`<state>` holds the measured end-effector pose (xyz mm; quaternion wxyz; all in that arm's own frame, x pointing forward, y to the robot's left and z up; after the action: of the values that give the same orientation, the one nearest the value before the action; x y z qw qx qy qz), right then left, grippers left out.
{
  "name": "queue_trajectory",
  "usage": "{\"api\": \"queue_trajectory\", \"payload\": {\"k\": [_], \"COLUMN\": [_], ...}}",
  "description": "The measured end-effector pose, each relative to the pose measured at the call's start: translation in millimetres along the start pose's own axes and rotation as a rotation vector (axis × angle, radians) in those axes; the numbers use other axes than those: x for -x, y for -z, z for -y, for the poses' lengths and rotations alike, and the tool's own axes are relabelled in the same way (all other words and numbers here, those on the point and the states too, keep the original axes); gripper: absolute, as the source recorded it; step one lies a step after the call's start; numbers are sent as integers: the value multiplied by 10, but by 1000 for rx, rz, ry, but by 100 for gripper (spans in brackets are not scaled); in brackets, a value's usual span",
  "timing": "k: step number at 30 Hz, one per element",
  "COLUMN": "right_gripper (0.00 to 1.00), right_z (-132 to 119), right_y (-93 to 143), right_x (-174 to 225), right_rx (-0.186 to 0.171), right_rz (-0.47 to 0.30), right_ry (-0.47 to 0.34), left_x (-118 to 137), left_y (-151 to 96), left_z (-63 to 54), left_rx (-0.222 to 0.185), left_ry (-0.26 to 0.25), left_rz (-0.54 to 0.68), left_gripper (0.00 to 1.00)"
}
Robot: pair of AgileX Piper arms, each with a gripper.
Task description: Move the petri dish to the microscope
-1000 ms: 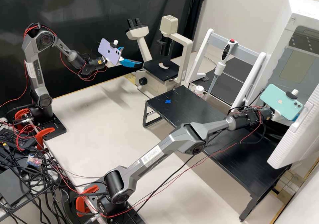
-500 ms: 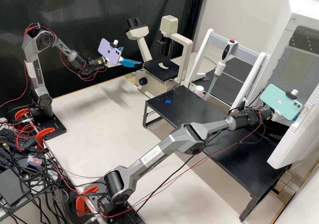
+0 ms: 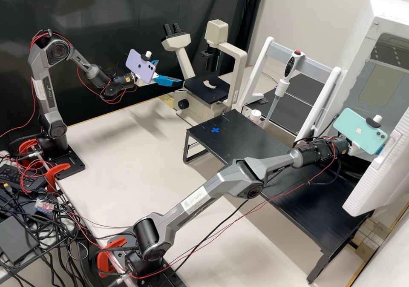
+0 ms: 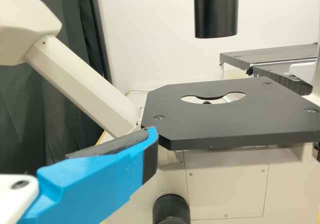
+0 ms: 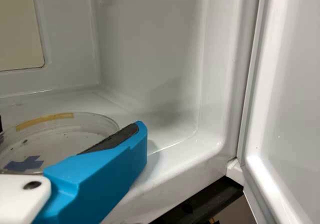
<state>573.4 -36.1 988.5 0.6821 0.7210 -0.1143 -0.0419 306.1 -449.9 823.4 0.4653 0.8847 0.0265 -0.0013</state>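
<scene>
- Blue-fingered right gripper (image 5: 71, 125) is showing hardly any shift over the last second; its arm is all but holding position at the white chamber (image 5: 150, 39).
- Meaning: approach is probably ending and the grasp is coming next; transfer isn't starting yet.
- Petri dish (image 5: 55, 139) is lying on the chamber floor, apparently between the right fingers, its rim running behind the near finger's dark pad (image 5: 116, 137). Fingers are standing wide apart; contact isn't being confirmed, so I can't tell whether they are gripping.
- Left gripper (image 3: 170, 71) is keeping still, fingers well apart, holding nothing; the microscope stage (image 4: 225, 124) is lying just beyond its fingertips.
- Count: I'm logging one dish, one microscope (image 3: 237, 78), two grippers, two phones (lavender (image 3: 139, 67), mint (image 3: 358, 129)), one pipette (image 3: 280, 88), one white-capped bottle (image 3: 255, 116), one blue cross mark (image 3: 215, 130).
</scene>
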Motion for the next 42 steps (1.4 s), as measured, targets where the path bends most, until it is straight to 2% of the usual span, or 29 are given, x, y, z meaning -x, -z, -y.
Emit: {"api": "queue_trajectory", "payload": {"k": [15, 17, 19, 24, 25, 27, 28, 29, 30, 31, 36, 37, 41, 42], "right_gripper": [0, 0, 0, 0, 0, 0, 0, 0, 0, 0, 0, 0, 0, 0], "right_z": [47, 54, 31, -21, -38, -65, -84, -96, -107, -105, -149, -170, -220, -257], "right_y": [-52, -56, -66, -62, -61, -68, -60, -62, -60, -56, -48, -45, -49, -19], "right_x": [-11, 2, 30, 93, 112, 136, 157, 170, 188, 203, 274, 293, 379, 411], "right_rx": [-3, -30, -41, -46, -35, -39, -52, -39, -48, -35, -41, -53, -35, -41], "right_rz": [15, 18, 19, 21, 20, 18, 15, 14, 13, 12, 7, 5, 4, -4], "right_ry": [14, 17, 11, 19, 16, 8, 6, 6, 5, 8, 3, -1, 6, 2], "left_x": [0, 0, 0, 0, 0, 0, 0, 0, 0, 0, 0, 0, 0, 0], "left_y": [0, 0, 0, 0, 0, 0, 0, 0, 0, 0, 0, 0, 0, 0], "left_z": [0, 0, 0, 0, 0, 0, 0, 0, 0, 0, 0, 0, 0, 0], "left_rx": [0, 0, 0, 0, 0, 0, 0, 0, 0, 0, 0, 0, 0, 0], "left_ry": [0, 0, 0, 0, 0, 0, 0, 0, 0, 0, 0, 0, 0, 0], "left_rz": [0, 0, 0, 0, 0, 0, 0, 0, 0, 0, 0, 0, 0, 0], "left_gripper": [100, 100, 100, 100, 100, 100, 100, 100, 100, 100, 100, 100, 100, 100]}}
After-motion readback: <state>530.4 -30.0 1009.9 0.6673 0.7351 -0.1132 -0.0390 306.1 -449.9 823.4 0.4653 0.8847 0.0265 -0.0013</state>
